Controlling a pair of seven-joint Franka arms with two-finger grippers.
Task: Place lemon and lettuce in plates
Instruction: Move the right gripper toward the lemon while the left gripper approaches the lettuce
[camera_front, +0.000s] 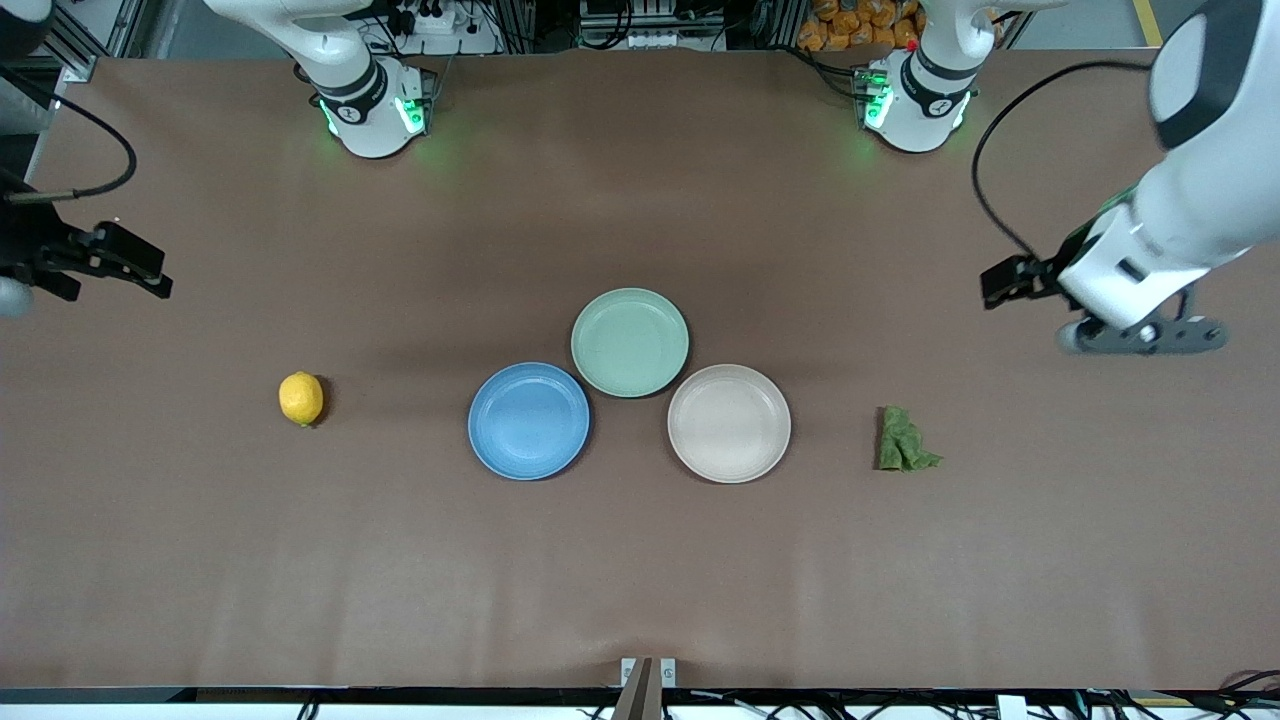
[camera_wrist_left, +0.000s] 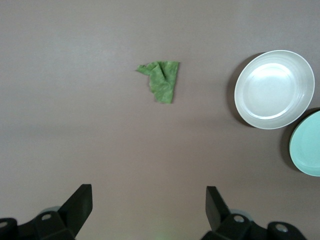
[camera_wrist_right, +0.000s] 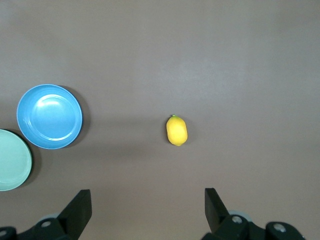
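While both arms hang raised at the 2 ends of the brown bench (camera_front: 640, 580), nothing has been picked up. At the right arm's end, the right gripper (camera_wrist_right: 145, 212) hovers over bare bench with its jaws spread wide apart and empty, as its wrist view shows. The lemon (camera_front: 301, 398) lies on the bench toward that same end, well apart from the plates.

3 plates sit clustered at the middle. The blue plate (camera_front: 529, 421) is the one closest to the lemon, and it is empty. The pale green plate (camera_front: 630, 342) sits farther from the front camera than the other 2, its rim just beside each of theirs. The beige-white plate (camera_front: 729, 423) lies level with the blue one, toward the left arm's end, also empty.

The lettuce (camera_front: 904, 441), a crumpled dark green leaf piece, rests on the bench between the beige-white plate and the left arm's end, apart from the plate. The left gripper (camera_wrist_left: 149, 210) hovers over the bench near that end, jaws wide apart and holding nothing.
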